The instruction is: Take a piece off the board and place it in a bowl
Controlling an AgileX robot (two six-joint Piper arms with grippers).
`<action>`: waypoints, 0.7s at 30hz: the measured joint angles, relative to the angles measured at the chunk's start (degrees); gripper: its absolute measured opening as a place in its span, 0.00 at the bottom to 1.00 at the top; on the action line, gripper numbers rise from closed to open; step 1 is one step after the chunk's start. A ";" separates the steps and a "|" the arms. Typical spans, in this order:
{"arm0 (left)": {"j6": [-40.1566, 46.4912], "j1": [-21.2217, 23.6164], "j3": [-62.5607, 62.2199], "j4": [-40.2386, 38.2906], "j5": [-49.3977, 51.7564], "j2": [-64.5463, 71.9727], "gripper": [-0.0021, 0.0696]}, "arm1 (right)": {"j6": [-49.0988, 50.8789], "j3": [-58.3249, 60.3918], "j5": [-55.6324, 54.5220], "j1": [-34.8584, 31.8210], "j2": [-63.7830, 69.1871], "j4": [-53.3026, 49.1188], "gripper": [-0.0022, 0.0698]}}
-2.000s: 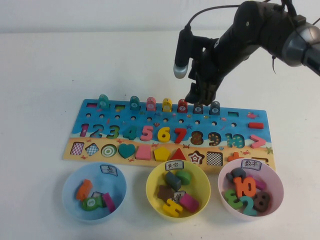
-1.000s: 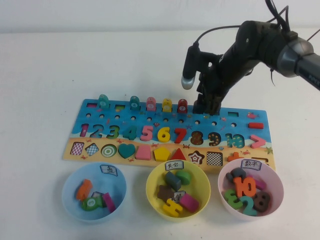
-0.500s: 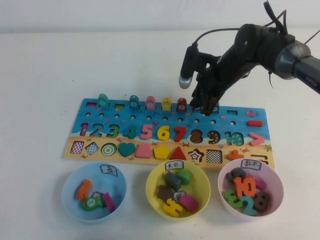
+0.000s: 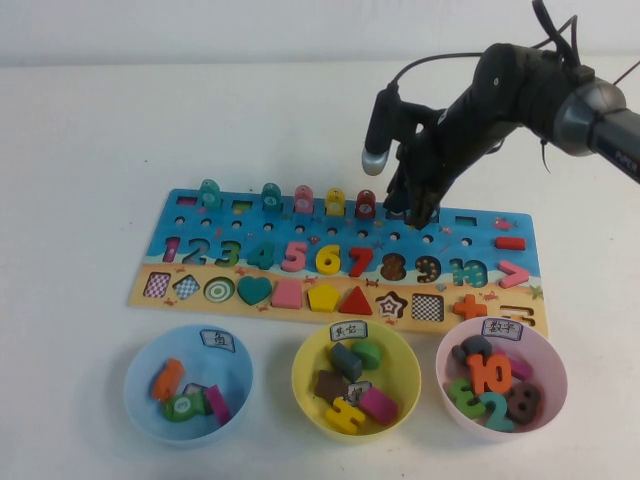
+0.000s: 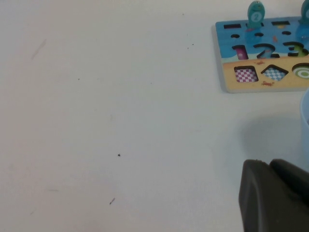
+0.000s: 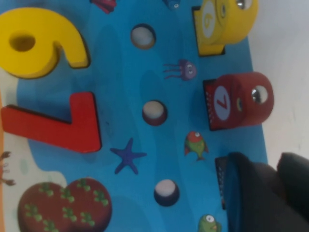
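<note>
The board [image 4: 300,235] lies across the middle of the table. My right gripper [image 4: 412,212] is down at its far row, just right of the red piece [image 4: 366,205]. In the right wrist view its dark fingers [image 6: 251,193] close over the spot beside the red 7 piece [image 6: 239,99], where a slot edge [image 6: 219,179] shows. The dark brown piece is hidden between the fingers. The light blue bowl [image 4: 135,385] stands in front of the board at the left and holds a few pieces. My left gripper [image 5: 273,193] hangs shut over bare table, left of the board [image 5: 260,82].
A yellow bowl [image 4: 305,375] and a pink bowl [image 4: 445,385] with pieces stand right of the blue bowl. Teal, pink and yellow fish pieces [image 4: 303,198] stand along the board's far row. Open white table lies behind and left of the board.
My right gripper came down onto the board's far row and closed there. The board's left end has since shifted a little away from the bowls. The bowls have not moved.
</note>
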 joint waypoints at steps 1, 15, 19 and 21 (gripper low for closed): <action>0.00 0.00 0.00 0.00 0.00 0.00 0.02 | 0.00 -0.26 0.31 -0.11 0.00 0.00 0.17; 0.00 0.00 0.00 0.00 0.00 0.00 0.02 | 0.00 -0.72 1.38 -0.19 0.00 -0.20 0.17; 0.00 0.00 0.00 0.00 0.00 0.00 0.02 | 0.00 -0.72 1.26 -0.19 0.00 -0.20 0.17; 0.00 0.00 0.00 0.00 0.00 0.00 0.02 | 0.00 -0.72 0.65 -0.19 0.00 -0.20 0.17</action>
